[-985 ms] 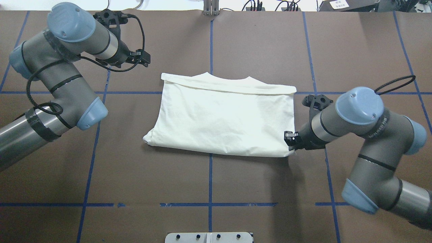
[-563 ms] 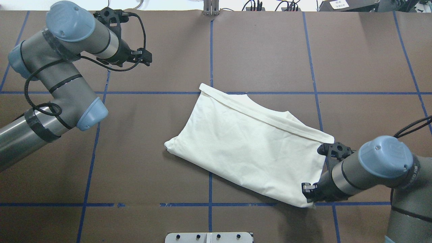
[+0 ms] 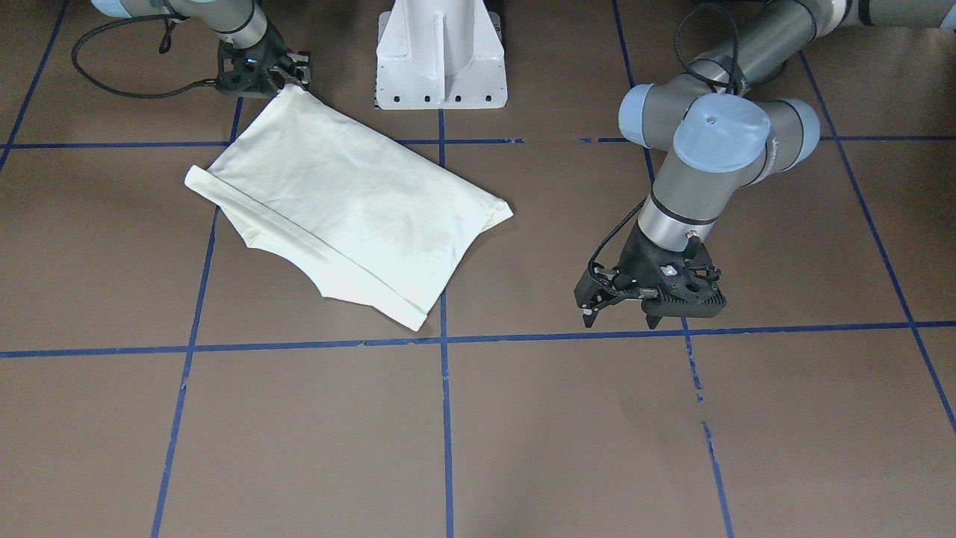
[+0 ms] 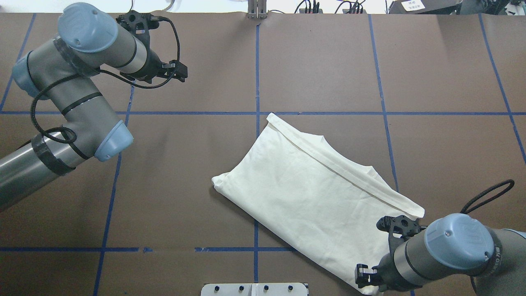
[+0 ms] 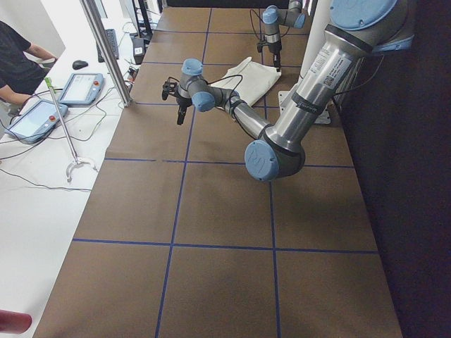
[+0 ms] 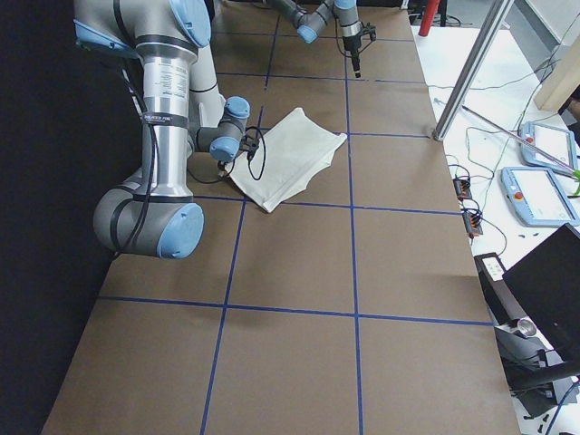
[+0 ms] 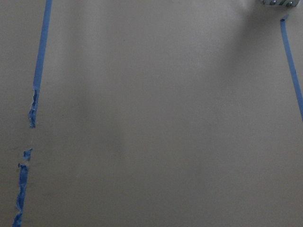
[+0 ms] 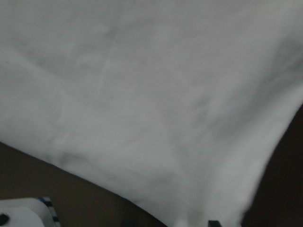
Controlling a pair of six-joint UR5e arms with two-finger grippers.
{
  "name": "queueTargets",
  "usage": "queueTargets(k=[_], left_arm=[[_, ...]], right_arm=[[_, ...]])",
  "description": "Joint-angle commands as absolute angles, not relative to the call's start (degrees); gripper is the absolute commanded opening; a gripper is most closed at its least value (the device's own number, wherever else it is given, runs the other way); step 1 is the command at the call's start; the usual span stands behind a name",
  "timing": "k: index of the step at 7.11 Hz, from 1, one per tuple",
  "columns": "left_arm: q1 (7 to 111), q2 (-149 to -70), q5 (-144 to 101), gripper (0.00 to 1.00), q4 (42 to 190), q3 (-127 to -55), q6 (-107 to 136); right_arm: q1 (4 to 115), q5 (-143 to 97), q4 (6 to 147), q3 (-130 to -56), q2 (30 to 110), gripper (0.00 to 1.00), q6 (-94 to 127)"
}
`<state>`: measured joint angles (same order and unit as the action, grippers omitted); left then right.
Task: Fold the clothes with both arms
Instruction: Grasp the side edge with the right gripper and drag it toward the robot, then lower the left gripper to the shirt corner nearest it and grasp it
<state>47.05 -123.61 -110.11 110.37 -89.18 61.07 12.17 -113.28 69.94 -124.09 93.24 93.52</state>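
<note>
The cream-white shirt lies folded, plain side up, slanted across the brown table; it also shows in the front view. No print is visible. My right gripper is opening at the shirt's near right corner, close to the table's near edge; in the front view it is at that corner beside the base. The right wrist view is filled with white cloth. My left gripper is open and empty, hanging over bare table far left of the shirt, its fingers apart in the front view.
The white pedestal base stands at the table's near edge, just left of the shirt's near right corner. Blue tape lines grid the table. A metal post and tablets stand beside the table; an operator is there.
My right gripper has dragged the shirt's corner toward the robot and to the right; the shirt slid and turned to a steep slant. My left arm has barely moved.
</note>
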Motion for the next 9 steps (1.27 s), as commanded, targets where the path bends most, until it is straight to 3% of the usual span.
queueTargets(k=[1, 2, 3, 4, 9], left_arm=[[40.7, -122.4, -112.8, 1.00, 110.3, -93.3, 70.2], [35.0, -119.5, -112.9, 0.97, 110.2, -98.6, 78.1], [30.9, -118.3, -112.6, 0.88, 110.0, -101.7, 85.8], [26.8, -118.4, -112.2, 0.83, 110.0, -102.0, 92.1], [22.8, -120.4, -104.9, 0.82, 110.6, -98.2, 96.3]], right_arm=[[23.7, -112.0, 69.7, -124.2, 88.4, 1.00, 93.4], [29.3, -112.2, 67.6, -124.4, 88.3, 1.00, 92.8], [33.1, -112.1, 63.7, -123.8, 88.3, 1.00, 92.8], [35.6, -112.3, 63.1, -123.5, 87.7, 1.00, 92.8], [36.6, -112.5, 63.0, -122.1, 86.4, 1.00, 92.8]])
